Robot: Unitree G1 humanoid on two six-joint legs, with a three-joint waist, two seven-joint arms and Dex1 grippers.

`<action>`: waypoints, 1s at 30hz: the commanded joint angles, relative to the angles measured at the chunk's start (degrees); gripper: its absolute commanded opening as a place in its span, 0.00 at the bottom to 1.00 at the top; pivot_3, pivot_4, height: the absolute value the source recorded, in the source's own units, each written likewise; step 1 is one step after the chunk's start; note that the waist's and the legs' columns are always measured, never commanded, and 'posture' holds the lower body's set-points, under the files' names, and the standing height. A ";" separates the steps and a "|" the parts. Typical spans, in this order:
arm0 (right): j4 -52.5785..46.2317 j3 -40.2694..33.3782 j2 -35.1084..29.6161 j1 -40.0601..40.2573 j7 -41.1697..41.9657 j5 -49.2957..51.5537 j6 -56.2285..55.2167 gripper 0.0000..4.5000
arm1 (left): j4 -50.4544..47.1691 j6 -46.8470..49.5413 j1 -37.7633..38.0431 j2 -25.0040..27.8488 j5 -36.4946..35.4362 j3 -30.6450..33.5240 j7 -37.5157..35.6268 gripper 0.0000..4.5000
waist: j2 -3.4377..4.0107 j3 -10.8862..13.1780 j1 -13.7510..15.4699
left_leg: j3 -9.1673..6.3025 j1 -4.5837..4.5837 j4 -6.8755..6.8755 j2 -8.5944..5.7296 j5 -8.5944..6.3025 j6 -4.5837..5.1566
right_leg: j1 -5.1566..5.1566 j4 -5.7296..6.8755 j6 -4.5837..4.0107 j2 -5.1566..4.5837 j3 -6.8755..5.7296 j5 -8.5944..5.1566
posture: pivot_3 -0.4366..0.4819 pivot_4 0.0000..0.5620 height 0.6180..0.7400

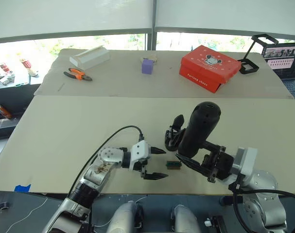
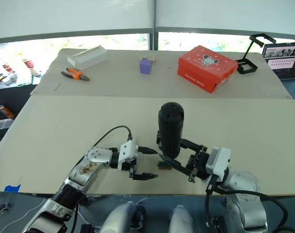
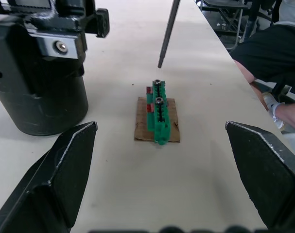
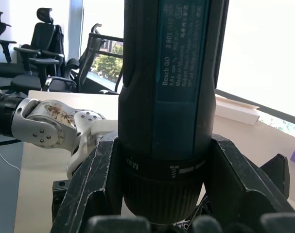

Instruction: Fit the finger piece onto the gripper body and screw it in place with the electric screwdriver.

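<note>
The table (image 1: 64,141) carries the work close to its near edge. Largest there is the electric screwdriver (image 2: 170,127), a Bosch model by its label, standing nearly upright with the right gripper (image 2: 179,156) clamped around its lower barrel; the right wrist view shows both fingers pressed against the collar. Its thin metal bit (image 3: 167,33) points down at the tabletop and hangs clear of it.

The gripper body (image 1: 174,136) sits just behind the screwdriver, largely hidden by it. The left gripper (image 1: 154,163) is spread wide and empty, low over the table near the front edge, its fingers either side of a small green-brown block (image 3: 159,118) with two screw heads on top, resting on a brown scrap.

I cannot pick out the finger piece, so whether it is already fitted cannot be told. My judgement: the driver is in hand, but seating and screwing are likely not yet done.
</note>
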 commanded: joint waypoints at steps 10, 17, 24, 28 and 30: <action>-1.27 -0.02 -0.97 0.29 -1.81 0.91 -4.30 0.43 | -0.44 1.04 -0.65 0.14 0.72 -1.08 -0.61 1.00 | 0.00 0.00 -0.01 | 0.00 0.00 0.00 0.00 0.00 0.00 | 0.00 0.00 0.00 -0.01 0.00 0.00 | 0.48 0.27 1.00; -1.21 0.81 -1.63 0.18 -2.42 0.83 -4.53 0.43 | -0.36 2.18 -0.55 0.11 1.53 -1.55 0.37 1.00 | 0.00 0.00 -0.01 | -0.01 0.01 0.00 0.01 0.00 0.01 | 0.01 0.00 0.00 -0.01 0.00 0.00 | 0.48 0.27 1.00; -0.48 0.96 -2.19 0.17 -2.46 0.84 -4.88 0.43 | -0.61 2.54 -0.39 0.01 1.51 -1.60 0.91 1.00 | -0.01 -0.01 0.00 | -0.02 0.02 0.01 0.01 0.00 0.01 | 0.04 0.00 0.00 -0.01 0.00 0.00 | 0.48 0.27 1.00; -0.48 1.25 -2.46 0.21 -2.54 0.88 -4.67 0.43 | -0.52 2.54 -0.45 -0.09 1.42 -1.64 0.95 1.00 | -0.01 -0.01 0.02 | -0.02 0.02 0.01 0.01 0.00 0.01 | 0.05 0.01 0.00 -0.01 0.00 0.00 | 0.48 0.27 1.00; -0.73 1.46 -2.46 0.23 -2.76 0.86 -4.49 0.43 | -0.54 2.57 -0.46 -0.10 1.39 -1.66 0.91 1.00 | -0.01 -0.01 0.03 | -0.02 0.02 0.02 0.01 0.00 0.01 | 0.06 0.00 0.00 -0.02 -0.01 0.00 | 0.48 0.27 1.00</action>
